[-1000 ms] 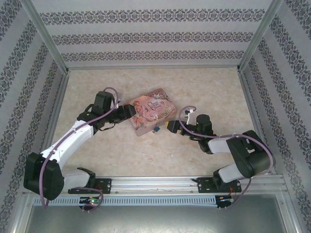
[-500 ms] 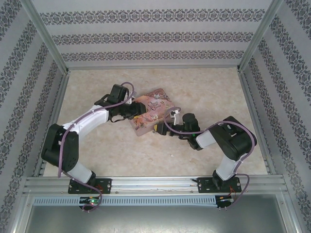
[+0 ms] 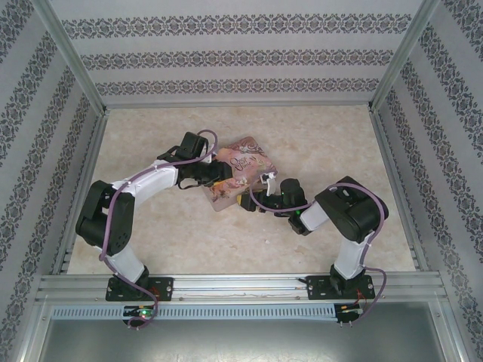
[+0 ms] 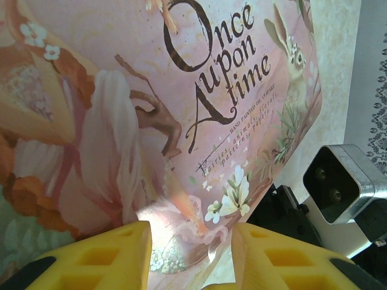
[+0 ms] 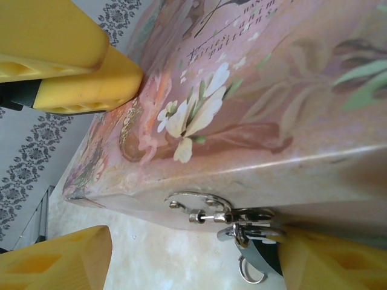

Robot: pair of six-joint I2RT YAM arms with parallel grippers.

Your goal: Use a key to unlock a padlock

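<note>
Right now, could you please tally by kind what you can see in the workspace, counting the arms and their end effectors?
robot arms: 2 (left arm, right arm)
end effectors, yellow-fingered: 2 (left end effector, right end effector)
pink tin: 1
padlock, seemingly hanging at the tin's silver latch: 1
Total: 6
</note>
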